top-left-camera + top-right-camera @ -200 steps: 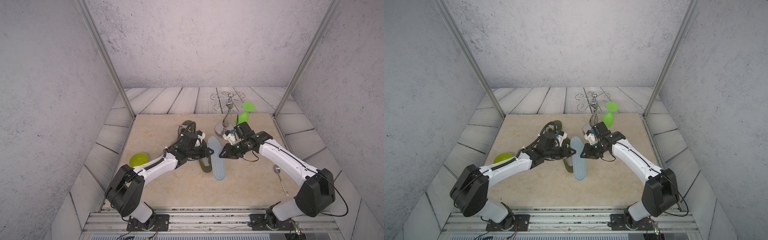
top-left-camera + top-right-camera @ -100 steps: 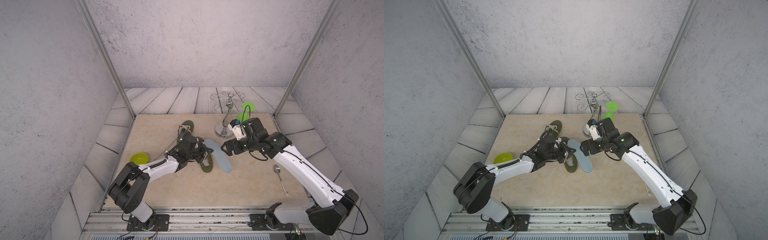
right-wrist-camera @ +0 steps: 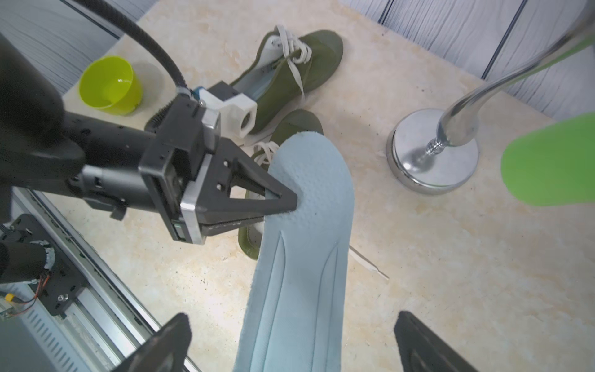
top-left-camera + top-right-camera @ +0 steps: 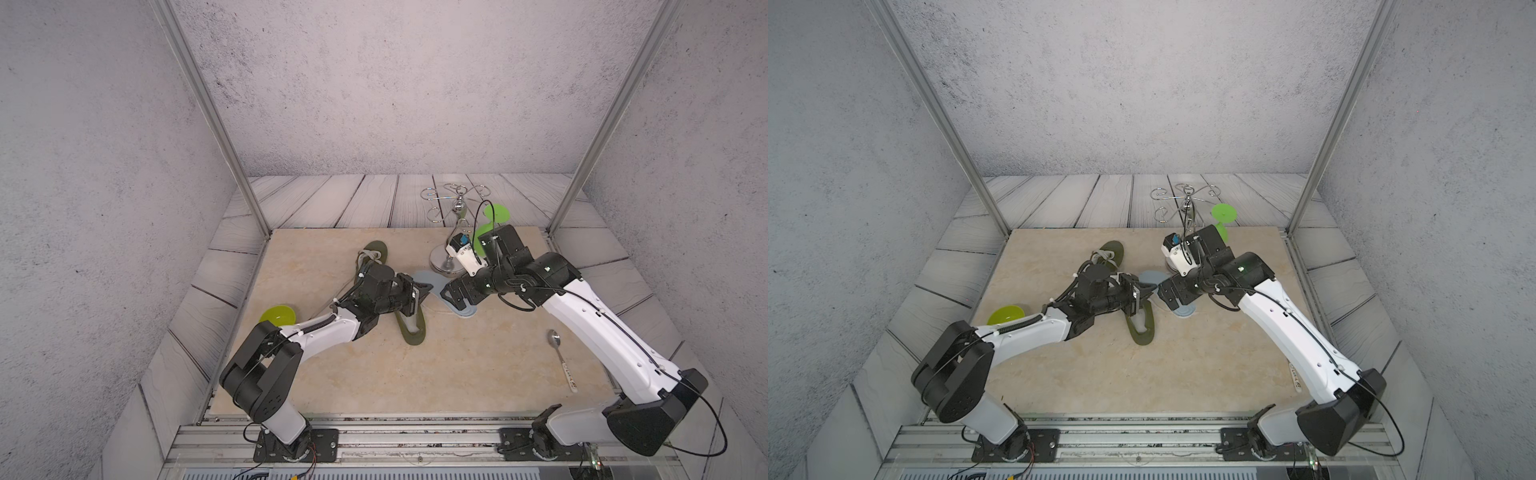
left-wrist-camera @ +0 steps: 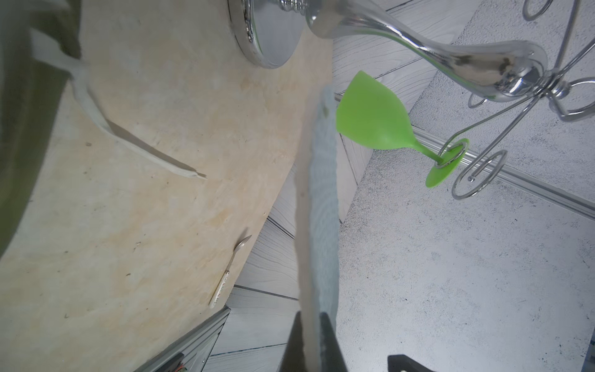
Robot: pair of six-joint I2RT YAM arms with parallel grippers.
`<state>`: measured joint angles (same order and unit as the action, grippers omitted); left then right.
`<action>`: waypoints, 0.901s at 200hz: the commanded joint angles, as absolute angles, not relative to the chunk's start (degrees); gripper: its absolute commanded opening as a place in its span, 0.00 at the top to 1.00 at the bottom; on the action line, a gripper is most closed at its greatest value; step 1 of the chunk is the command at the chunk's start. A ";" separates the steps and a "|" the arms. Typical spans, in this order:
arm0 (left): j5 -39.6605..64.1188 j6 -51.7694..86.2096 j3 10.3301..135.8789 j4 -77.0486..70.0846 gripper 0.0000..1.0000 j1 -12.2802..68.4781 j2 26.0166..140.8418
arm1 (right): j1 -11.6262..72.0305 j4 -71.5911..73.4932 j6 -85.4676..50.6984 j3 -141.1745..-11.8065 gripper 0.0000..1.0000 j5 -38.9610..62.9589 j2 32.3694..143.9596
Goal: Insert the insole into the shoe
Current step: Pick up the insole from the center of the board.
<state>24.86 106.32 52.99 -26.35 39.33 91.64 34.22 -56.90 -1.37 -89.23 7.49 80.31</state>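
Pale blue insole [image 3: 306, 225] is now pinched by the left gripper [image 3: 285, 201] alone; the right gripper [image 3: 291, 317], holding it earlier, stands wide open.

Work surface: beige stone-look board [image 4: 478, 374], set on grey plank flooring [image 4: 365, 203].

Resting on it, clock positions taken from the board centre in both top views:
- Olive-green shoe [image 4: 411, 328] with white laces, about at centre, heel toward 6 o'clock.
- Second olive-green shoe [image 4: 376, 251] at 11 o'clock, toe toward 12.
- Lime-green cup [image 4: 277, 316] at 9 o'clock, upright, at the board's edge.
- Round chrome stand base [image 4: 444, 262] near 1 o'clock.
- Spoon [image 4: 561, 359] between 3 and 4 o'clock, lying flat, well apart from the rest.
- One loose lace end [image 3: 367, 262] trails flat on the bare board.
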 commanded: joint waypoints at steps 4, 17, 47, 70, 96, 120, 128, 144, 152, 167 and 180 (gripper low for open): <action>25.50 106.90 54.48 -25.43 1.00 39.20 90.45 | 34.43 -60.95 -4.84 -90.67 0.01 6.83 82.98; 25.08 105.81 54.57 -24.26 1.00 39.20 90.16 | 34.69 -60.33 -6.68 -89.87 0.01 6.86 83.52; 25.03 105.45 55.07 -24.61 1.00 39.20 90.81 | 36.03 -59.06 -7.56 -87.06 0.01 5.48 84.60; 25.17 105.15 55.37 -24.40 1.00 39.20 91.12 | 36.20 -60.29 -6.87 -86.66 0.01 3.61 86.70; 25.09 105.03 55.35 -24.32 1.00 39.20 91.14 | 36.21 -61.51 -6.68 -87.34 0.01 1.81 88.42; 25.17 104.85 55.22 -24.35 1.00 39.20 91.18 | 36.21 -62.29 -6.52 -87.76 0.03 1.91 89.84; 25.14 104.85 55.11 -24.33 1.00 39.20 91.15 | 36.21 -62.56 -6.59 -87.91 0.07 2.00 90.05; 24.97 104.78 54.86 -24.35 1.00 39.20 91.06 | 36.21 -62.99 -6.59 -88.49 0.16 2.76 90.49; 24.96 104.72 54.84 -24.35 1.00 39.20 91.12 | 36.21 -63.34 -6.59 -88.74 0.21 2.89 90.72; 24.98 104.74 54.75 -24.58 1.00 39.20 91.34 | 36.30 -64.30 -6.67 -89.35 0.31 2.90 91.16; 24.92 104.72 54.67 -24.61 1.00 39.20 91.44 | 36.38 -64.75 -6.76 -89.57 0.36 2.90 91.40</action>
<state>24.73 103.85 53.84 -23.42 39.33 91.64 36.12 -62.06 -6.22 -87.90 3.09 89.43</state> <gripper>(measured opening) 0.055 0.667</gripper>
